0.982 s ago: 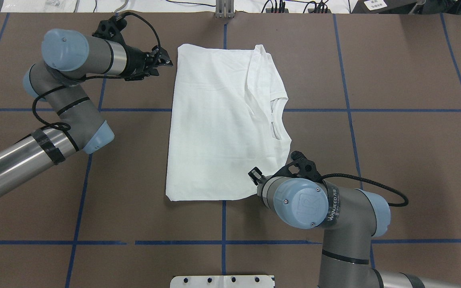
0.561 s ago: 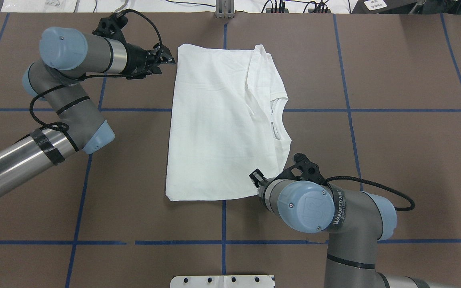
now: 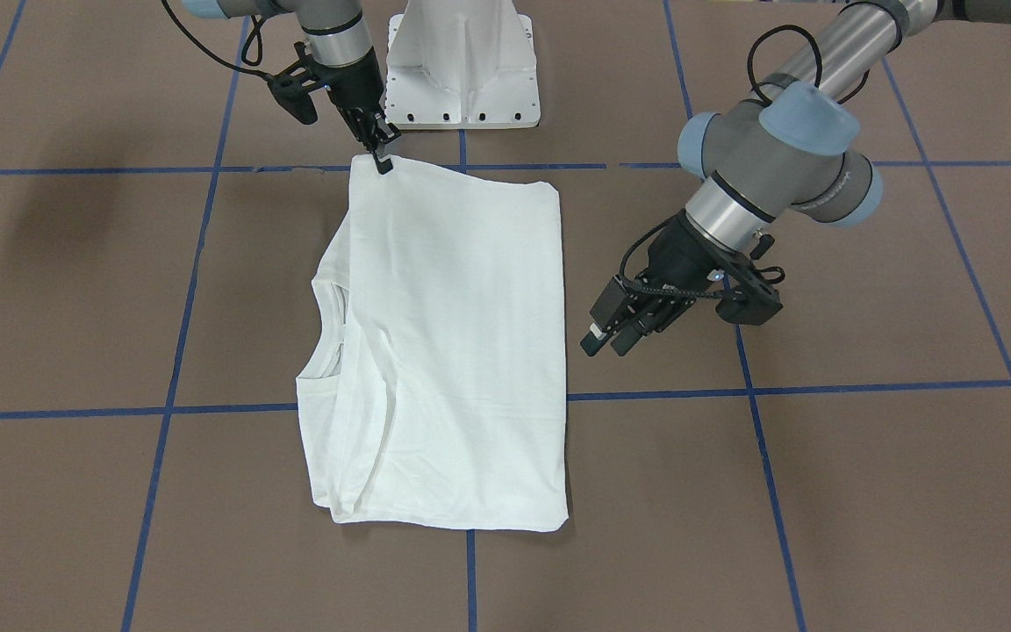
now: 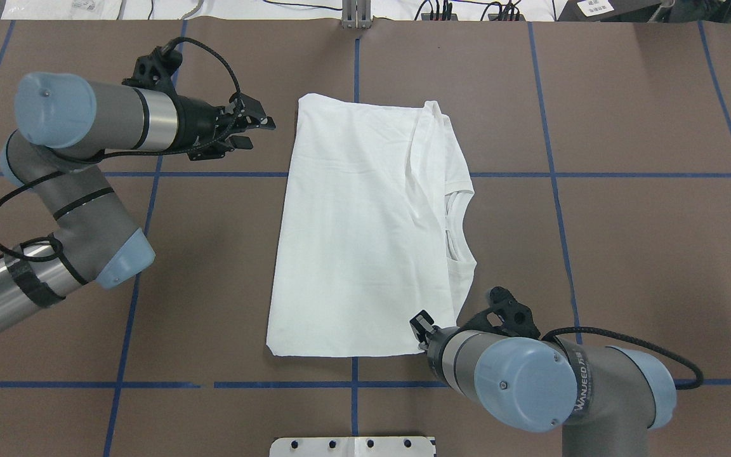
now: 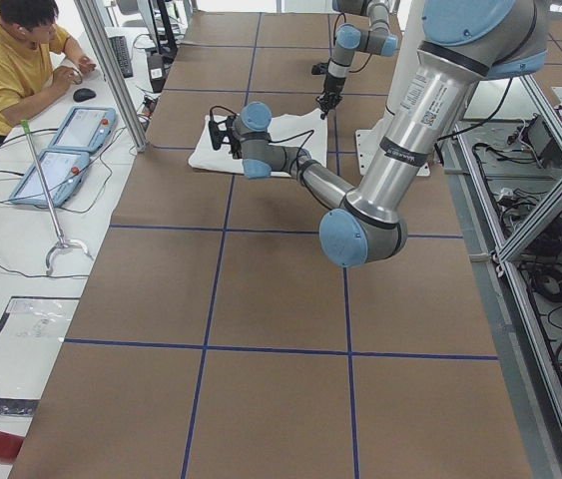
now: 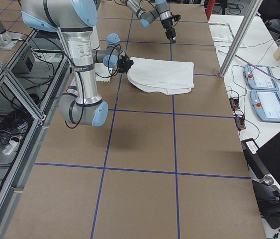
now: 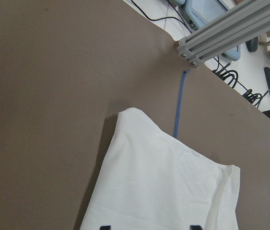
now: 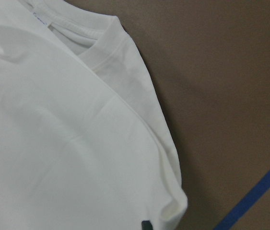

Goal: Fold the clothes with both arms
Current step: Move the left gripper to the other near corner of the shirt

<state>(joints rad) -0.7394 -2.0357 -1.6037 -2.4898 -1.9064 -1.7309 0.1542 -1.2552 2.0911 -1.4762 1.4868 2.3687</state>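
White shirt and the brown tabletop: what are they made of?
The shirt looks like soft, matte knit cotton: it creases gently and has a stitched collar band. The tabletop seems to be a dull brown paper or board covering with no shine; hard to say.

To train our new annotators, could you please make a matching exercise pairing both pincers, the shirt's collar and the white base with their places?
Things: 1 left pincer; 2 right pincer; 3 collar; 4 white base.
Places: A at the T-shirt's collar-side corner nearest the robot; B open, over bare table, off the cloth; C at the table's robot-side edge; D on the T-shirt's side toward the robot's right.
Pairs: 1-B, 2-A, 3-D, 4-C.
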